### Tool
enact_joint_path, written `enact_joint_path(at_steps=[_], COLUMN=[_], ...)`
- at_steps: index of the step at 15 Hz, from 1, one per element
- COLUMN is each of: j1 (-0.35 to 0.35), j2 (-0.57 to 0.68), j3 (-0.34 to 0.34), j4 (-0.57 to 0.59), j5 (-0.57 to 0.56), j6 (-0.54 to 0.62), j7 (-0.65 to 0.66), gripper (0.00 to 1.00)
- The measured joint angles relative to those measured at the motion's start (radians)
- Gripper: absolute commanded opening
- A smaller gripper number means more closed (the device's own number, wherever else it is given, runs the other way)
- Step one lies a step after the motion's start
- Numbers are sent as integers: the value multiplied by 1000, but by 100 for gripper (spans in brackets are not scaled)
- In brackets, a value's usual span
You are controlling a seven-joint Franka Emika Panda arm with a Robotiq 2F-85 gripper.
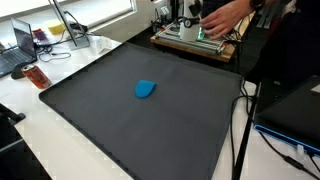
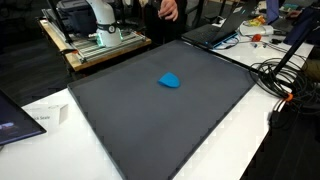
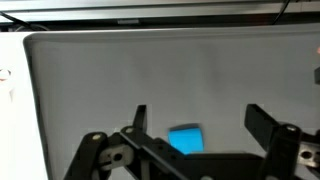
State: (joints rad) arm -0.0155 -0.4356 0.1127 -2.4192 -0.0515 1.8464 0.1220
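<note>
Fingers (image 3: 262,120) spread wide, empty, over blue object (image 3: 185,138), perhaps cloth, on dark mat (image 3: 100,90); cables (image 2: 280,75) lie beyond its edge

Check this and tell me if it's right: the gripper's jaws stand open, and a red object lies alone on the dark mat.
One thing is wrong: the object is blue, not red. Both exterior views show the blue object lying alone on the dark mat, and the wrist view shows it too. The rest holds: the wrist view shows the gripper with its jaws open.

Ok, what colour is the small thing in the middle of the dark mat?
Bright blue. The small thing shows best in an exterior view.
</note>
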Motion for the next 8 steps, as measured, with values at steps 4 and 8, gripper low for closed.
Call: enact_joint_path(at_steps=[4, 8], j1=[1, 29], j2=[0, 0], j3=[-1, -11], j4=[0, 0], j5=[0, 32], j6=[0, 0], j7=[0, -23], gripper=[100, 100])
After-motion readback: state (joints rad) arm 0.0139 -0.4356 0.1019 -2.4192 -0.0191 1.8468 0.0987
